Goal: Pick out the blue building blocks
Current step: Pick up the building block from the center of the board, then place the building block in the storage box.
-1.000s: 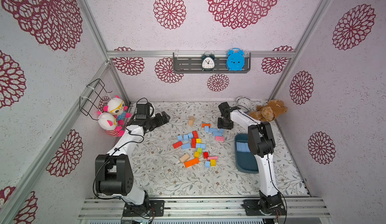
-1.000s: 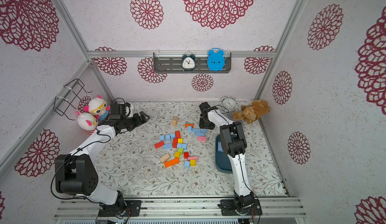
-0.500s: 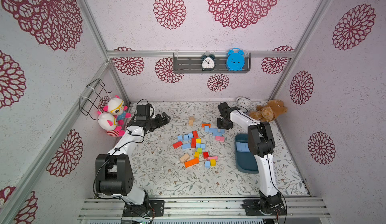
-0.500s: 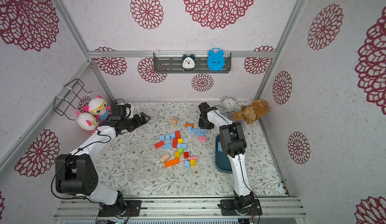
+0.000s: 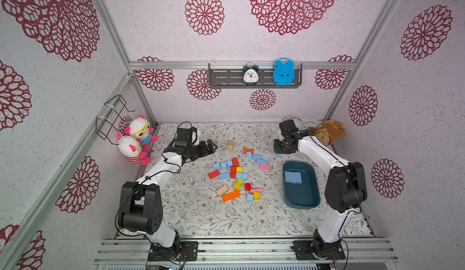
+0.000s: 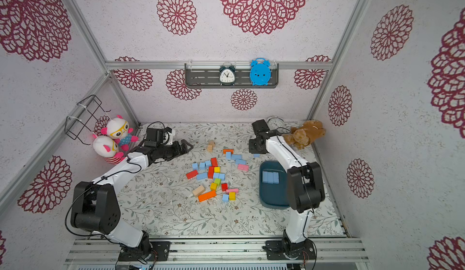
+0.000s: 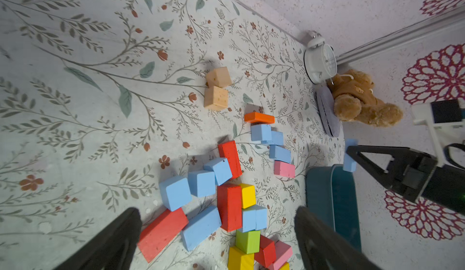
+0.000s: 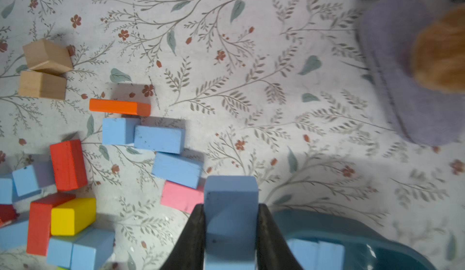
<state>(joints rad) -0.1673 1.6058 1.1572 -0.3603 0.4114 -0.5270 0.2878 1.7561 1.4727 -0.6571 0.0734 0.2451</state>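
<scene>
Several blue building blocks (image 5: 256, 156) (image 6: 202, 176) lie among a mixed heap on the floral mat; both wrist views show them too (image 7: 175, 192) (image 8: 158, 139). My right gripper (image 8: 231, 213) is shut on one blue block (image 8: 231, 205), held well above the mat beside the heap's far right end (image 5: 279, 155) (image 6: 256, 155). Three blue blocks (image 5: 292, 177) lie side by side in the dark teal tub (image 5: 300, 202). My left gripper (image 5: 212, 146) (image 7: 216, 212) hangs open, left of the heap, with nothing between its fingers.
Red, orange, yellow, pink and green blocks (image 5: 232, 172) are mixed into the heap, and two tan blocks (image 5: 230, 146) lie behind it. A teddy bear (image 5: 327, 133) and a white alarm clock (image 5: 293, 120) fill the back right corner. Two plush dolls (image 5: 137, 140) sit at the left wall.
My right gripper has closed on a blue block at the heap's far right end. The left arm has moved a little to the right, toward the heap.
</scene>
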